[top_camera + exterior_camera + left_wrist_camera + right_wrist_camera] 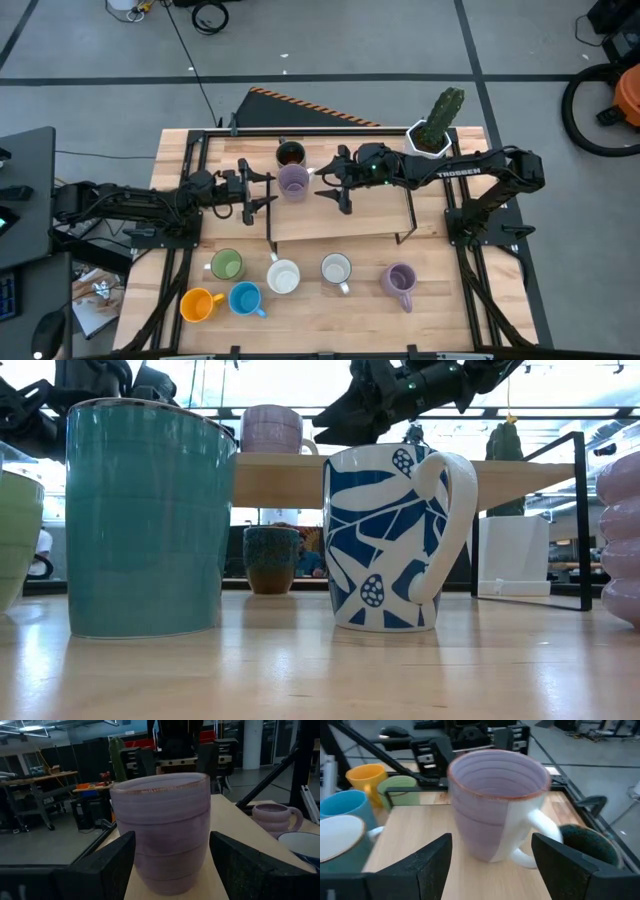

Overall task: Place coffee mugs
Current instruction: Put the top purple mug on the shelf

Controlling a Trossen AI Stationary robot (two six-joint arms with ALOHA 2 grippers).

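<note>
A lavender mug (293, 183) stands upright on the left end of a raised wooden shelf (370, 212). My left gripper (270, 192) is open just left of it, a finger off each side of the mug (162, 835). My right gripper (338, 186) is open on the mug's right, facing it (495, 810) with a gap. A dark brown mug (290, 155) stands on the table behind the shelf. In front of the shelf stand a green (226, 265), an orange (199, 303), a blue (245, 298), a white (284, 276), a blue-patterned white (336, 269) and a second lavender mug (400, 282).
A white pot with a green cactus (428, 140) stands at the table's far right, behind my right arm. The shelf rests on thin black legs (407, 215). The row of mugs fills the near strip of the table; bare wood shows on the shelf's right half.
</note>
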